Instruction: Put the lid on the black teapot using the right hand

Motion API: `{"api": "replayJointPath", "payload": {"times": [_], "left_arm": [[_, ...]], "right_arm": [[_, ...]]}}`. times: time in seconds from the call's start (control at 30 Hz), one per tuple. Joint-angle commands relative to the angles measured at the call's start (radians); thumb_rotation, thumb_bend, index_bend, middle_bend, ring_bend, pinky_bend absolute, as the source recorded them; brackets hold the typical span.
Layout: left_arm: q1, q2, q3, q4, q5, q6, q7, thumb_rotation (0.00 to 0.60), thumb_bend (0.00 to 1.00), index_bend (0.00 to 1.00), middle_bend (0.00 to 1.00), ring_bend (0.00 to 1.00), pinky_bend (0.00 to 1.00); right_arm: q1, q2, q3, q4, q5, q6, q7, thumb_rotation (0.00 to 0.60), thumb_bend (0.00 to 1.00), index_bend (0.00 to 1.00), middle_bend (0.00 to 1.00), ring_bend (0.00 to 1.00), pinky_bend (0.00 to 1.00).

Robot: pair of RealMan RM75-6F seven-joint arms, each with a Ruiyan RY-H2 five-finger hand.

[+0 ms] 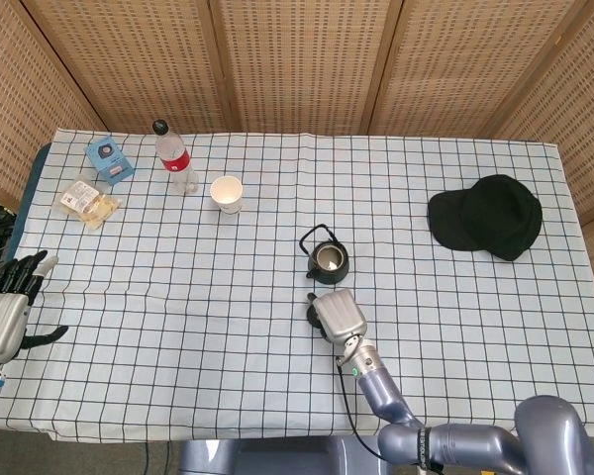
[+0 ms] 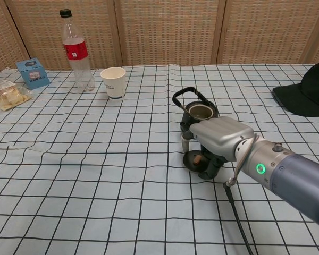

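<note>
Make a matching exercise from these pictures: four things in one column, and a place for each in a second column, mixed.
Things:
1. cap
2. paper cup
3. lid
4. blue box

Places:
A. under the right hand
B. far right of the table
C. far left, behind the snack packet
D. beside the bottle

Pairs: 1-B, 2-D, 3-A, 4-C

You get bright, even light from above in both views. Shadows are small and soft. Everything looks sharp, with no glare or blur.
</note>
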Motion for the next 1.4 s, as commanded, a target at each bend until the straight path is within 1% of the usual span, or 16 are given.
{"api": "replayJointPath", "payload": {"times": [0.03,0.17,0.3,0.47,0.57,0.63,0.8,0.9,1.07,1.17,1.4], "left_arm": [[0.001,0.001,0.000,0.000,0.000,0.001,-0.003,0.600,0.00,0.00,0.00,0.00,0.00],[0.001,0.003,-0.001,-0.001,0.000,0.003,-0.007,0.600,0.00,0.00,0.00,0.00,0.00],[0.002,0.004,0.001,-0.001,0.004,0.004,-0.008,0.600,0.00,0.00,0.00,0.00,0.00],[0.002,0.005,0.002,-0.002,0.005,0.005,-0.009,0.600,0.00,0.00,0.00,0.00,0.00],[0.004,0.004,0.002,-0.003,0.009,0.012,-0.007,0.600,0.00,0.00,0.00,0.00,0.00],[0.004,0.004,0.002,-0.004,0.010,0.012,-0.006,0.600,0.00,0.00,0.00,0.00,0.00],[0.003,0.002,0.002,-0.003,0.010,0.013,-0.002,0.600,0.00,0.00,0.00,0.00,0.00],[0.003,0.001,0.004,-0.005,0.010,0.011,0.007,0.600,0.00,0.00,0.00,0.00,0.00],[0.003,0.000,0.001,-0.009,0.009,0.015,0.014,0.600,0.00,0.00,0.00,0.00,0.00],[0.004,0.002,-0.004,-0.011,0.003,0.020,0.014,0.600,0.00,0.00,0.00,0.00,0.00],[-0.001,0.005,-0.005,-0.017,-0.008,0.006,0.025,0.600,0.00,0.00,0.00,0.00,0.00]], "right_arm": [[0.002,-0.003,-0.003,0.002,-0.004,0.004,0.001,0.600,0.47,0.48,1.00,0.98,0.66],[0.002,-0.005,-0.005,-0.004,-0.026,0.019,0.013,0.600,0.48,0.54,1.00,0.98,0.66],[0.001,0.001,-0.008,-0.021,-0.042,0.036,0.012,0.600,0.48,0.56,1.00,0.98,0.66],[0.001,0.030,0.003,-0.068,-0.070,0.072,0.000,0.600,0.48,0.56,1.00,0.98,0.66],[0.003,0.067,0.022,-0.121,-0.084,0.098,-0.015,0.600,0.48,0.56,1.00,0.98,0.66],[0.008,0.091,0.045,-0.148,-0.092,0.111,-0.017,0.600,0.49,0.56,1.00,0.98,0.66],[0.029,0.133,0.100,-0.169,-0.075,0.108,-0.010,0.600,0.48,0.56,1.00,0.98,0.66],[0.047,0.146,0.138,-0.150,-0.057,0.093,0.014,0.600,0.49,0.56,1.00,0.97,0.66],[0.083,0.151,0.195,-0.082,-0.003,0.053,0.045,0.600,0.49,0.56,1.00,0.97,0.66],[0.102,0.146,0.206,-0.038,0.012,0.027,0.074,0.600,0.49,0.57,1.00,0.97,0.66],[0.139,0.117,0.198,0.077,0.037,-0.024,0.110,0.600,0.49,0.57,1.00,0.97,0.66]]}}
